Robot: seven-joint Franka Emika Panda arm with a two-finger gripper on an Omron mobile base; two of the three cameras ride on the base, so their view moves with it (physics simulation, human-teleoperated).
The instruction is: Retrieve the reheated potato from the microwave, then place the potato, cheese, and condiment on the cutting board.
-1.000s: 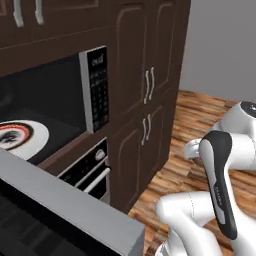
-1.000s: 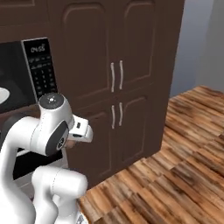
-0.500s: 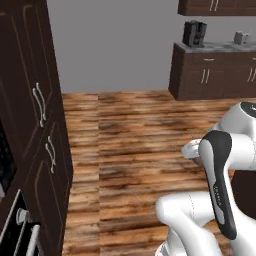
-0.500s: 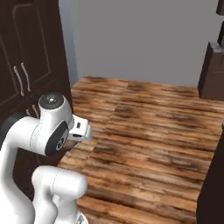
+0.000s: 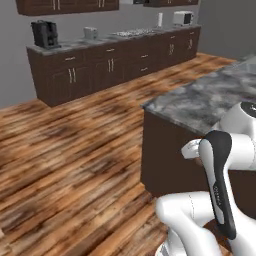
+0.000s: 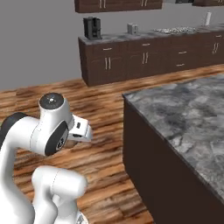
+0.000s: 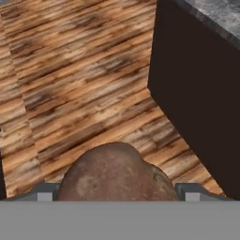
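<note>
The potato [image 7: 112, 171], a dull-brown oval lump, sits low in the hand view between my two finger tips [image 7: 44, 193]. My gripper [image 7: 115, 193] is shut on it, one pad at each side. The potato hangs above the wooden floor, beside the dark side of the island [image 7: 201, 84]. In both base views my arm is folded close to the base, with the hand pointing down. The microwave, cheese, condiment and cutting board are out of view.
An island with a grey marble top [image 5: 210, 95] [image 6: 188, 113] stands close on the right. A long dark counter [image 5: 110, 60] runs along the far wall with a coffee machine [image 5: 45, 32] on it. Wooden floor [image 5: 65, 150] lies open to the left.
The whole picture has swung: the base has turned away from the microwave wall, past the cabinets, and now faces the island and far counter. The arm keeps its folded pose.
</note>
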